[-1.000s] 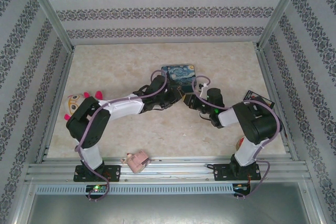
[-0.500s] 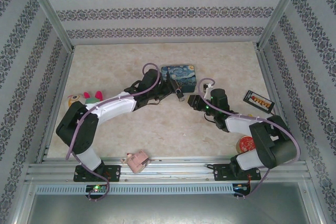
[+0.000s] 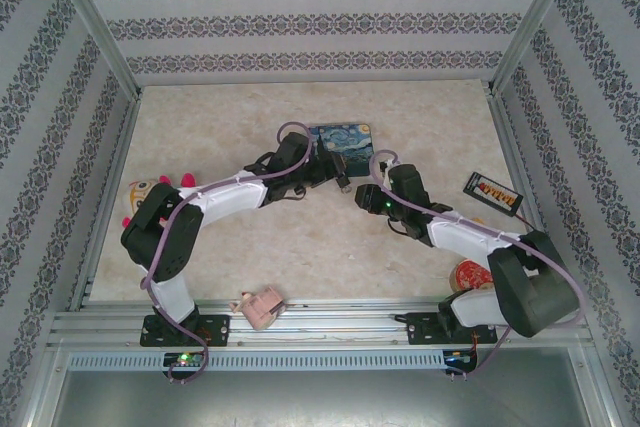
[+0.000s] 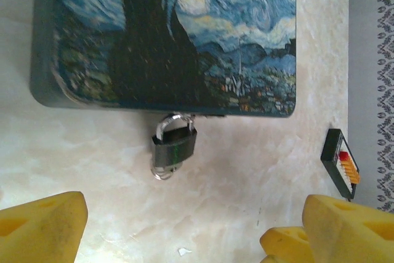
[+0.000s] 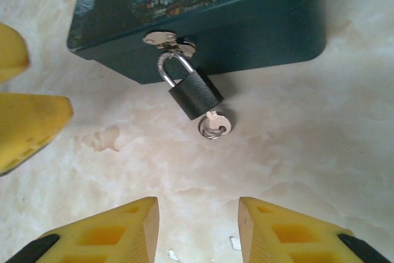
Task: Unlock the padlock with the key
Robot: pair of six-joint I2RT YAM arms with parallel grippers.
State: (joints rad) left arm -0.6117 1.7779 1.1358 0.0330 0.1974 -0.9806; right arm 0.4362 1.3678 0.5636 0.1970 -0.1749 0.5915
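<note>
Padlock [image 5: 194, 93] hangs on the painted tin's [image 3: 342, 140] hasp and lies on the surface [image 3: 230, 117] against the tin's wall — key [image 5: 217, 125] at its base. Plush toy [image 3: 150, 192] far left, small dark box [image 3: 492, 190] right. Both arms reach low, converging on the lock. Left jaws spread wide, right jaws parted — both released. Bare surface lies between jaws and lock.

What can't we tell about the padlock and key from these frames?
- Shackle released or not: right wrist view, its ends sit inside the padlock body.
- Key blade: right wrist view, buried in the padlock.
- Top view: padlock too small to read.
- Tin far side: cut by the top edge, both wrist views.
</note>
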